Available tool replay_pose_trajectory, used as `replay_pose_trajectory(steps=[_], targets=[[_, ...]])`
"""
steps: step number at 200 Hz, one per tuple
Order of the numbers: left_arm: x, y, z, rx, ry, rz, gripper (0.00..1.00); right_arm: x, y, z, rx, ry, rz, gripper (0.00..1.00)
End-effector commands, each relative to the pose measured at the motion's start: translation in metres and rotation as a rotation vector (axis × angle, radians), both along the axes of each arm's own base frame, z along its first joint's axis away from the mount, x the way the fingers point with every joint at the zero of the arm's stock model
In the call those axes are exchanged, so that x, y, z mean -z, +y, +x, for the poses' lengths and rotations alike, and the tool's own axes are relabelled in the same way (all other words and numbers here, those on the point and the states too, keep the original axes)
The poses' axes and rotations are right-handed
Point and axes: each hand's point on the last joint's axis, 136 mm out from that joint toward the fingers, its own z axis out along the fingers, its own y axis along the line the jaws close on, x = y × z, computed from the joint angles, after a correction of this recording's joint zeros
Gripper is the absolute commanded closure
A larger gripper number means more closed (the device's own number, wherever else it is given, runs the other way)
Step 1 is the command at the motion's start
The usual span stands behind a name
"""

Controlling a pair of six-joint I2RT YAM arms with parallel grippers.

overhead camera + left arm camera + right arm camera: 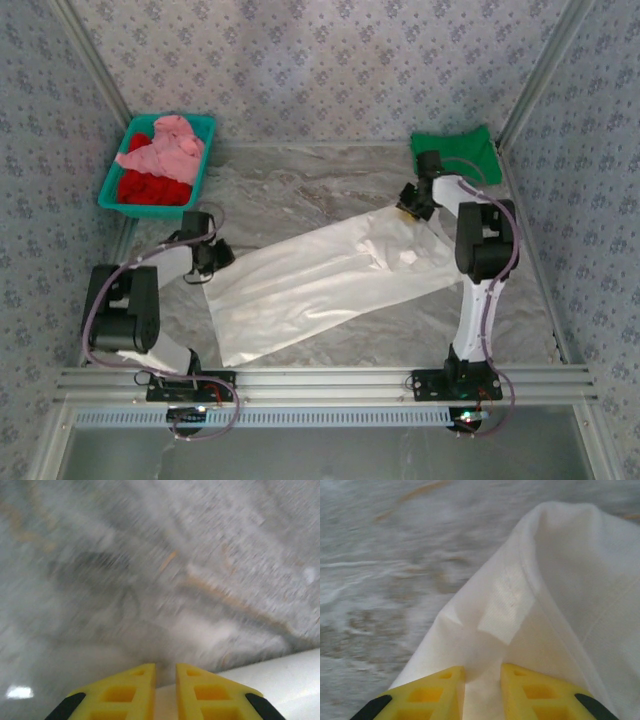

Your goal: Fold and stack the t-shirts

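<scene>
A: Where is the cream-white t-shirt [320, 280] to be found?

B: It is spread slantwise across the bench [300, 185], drawn out from about 8 o'clock to 2 o'clock in the top view. One end lies at each arm.

A: How are the pincers set?

B: The left pincer [165, 672] is closed to a narrow slit, and white cloth is seen beyond it. The right pincer [483, 676] is likewise nearly closed, with a fold of the same shirt lying beneath its fingers. A small sewn label [506, 605] is seen just beyond them.

A: How is the cloth expected to handle?

B: It is judged light, limp and thin. No shape would be kept once it is released, and wrinkles are seen near the middle. Slack is likely to be gathered unless both ends are moved together. Edges or corners are best taken, since the cloth would only be bunched by a pinch in the middle.

A: And the others?

B: The green t-shirt [455, 152] is laid folded at 1 o'clock. The pink t-shirt [165, 148] and red t-shirt [150, 190] are heaped in the teal basket [108, 190] at 10 o'clock.
</scene>
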Motion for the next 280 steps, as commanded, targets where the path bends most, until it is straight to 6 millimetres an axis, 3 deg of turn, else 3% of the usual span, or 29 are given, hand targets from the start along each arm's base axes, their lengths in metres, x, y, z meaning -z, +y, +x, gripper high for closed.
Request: replay_pose_trajectory(steps=[1, 20, 41, 56, 73, 103, 139, 166, 197, 230, 269, 280], targets=[[-0.016, 0.018, -0.031, -0.059, 0.027, 0.066, 0.82, 0.003, 0.041, 0.012, -0.031, 0.007, 0.062, 0.72], [-0.039, 0.024, -0.041, -0.073, -0.035, 0.09, 0.78, 0.007, 0.072, 0.029, -0.076, 0.001, 0.105, 0.72], [-0.066, 0.018, -0.041, -0.025, -0.119, 0.069, 0.76, 0.008, 0.108, 0.054, -0.12, -0.038, 0.167, 0.72], [-0.077, 0.01, -0.04, 0.019, -0.149, 0.046, 0.74, -0.005, 0.126, 0.067, -0.15, -0.064, 0.191, 0.72], [-0.08, 0.005, -0.037, 0.048, -0.15, 0.029, 0.74, -0.032, 0.133, 0.075, -0.158, -0.116, 0.175, 0.71], [-0.081, -0.01, -0.02, 0.097, -0.182, -0.025, 0.73, -0.072, 0.116, 0.066, -0.185, -0.172, 0.12, 0.65], [-0.068, -0.033, 0.006, 0.163, -0.175, -0.052, 0.73, -0.09, 0.078, 0.011, -0.176, -0.133, -0.049, 0.62], [-0.049, -0.04, 0.023, 0.152, -0.157, -0.105, 0.73, -0.068, 0.057, -0.043, -0.165, -0.026, -0.093, 0.61], [-0.035, -0.047, 0.037, 0.159, -0.132, -0.125, 0.74, -0.043, 0.042, -0.073, -0.137, 0.057, -0.109, 0.6], [-0.026, -0.049, 0.044, 0.156, -0.116, -0.132, 0.74, -0.014, 0.044, -0.075, -0.14, 0.118, -0.109, 0.59], [-0.031, -0.041, 0.04, 0.137, -0.126, -0.099, 0.74, 0.016, 0.061, -0.062, -0.163, 0.137, -0.088, 0.6], [-0.037, -0.037, 0.037, 0.133, -0.137, -0.086, 0.74, 0.022, 0.07, -0.049, -0.172, 0.113, -0.068, 0.6]])
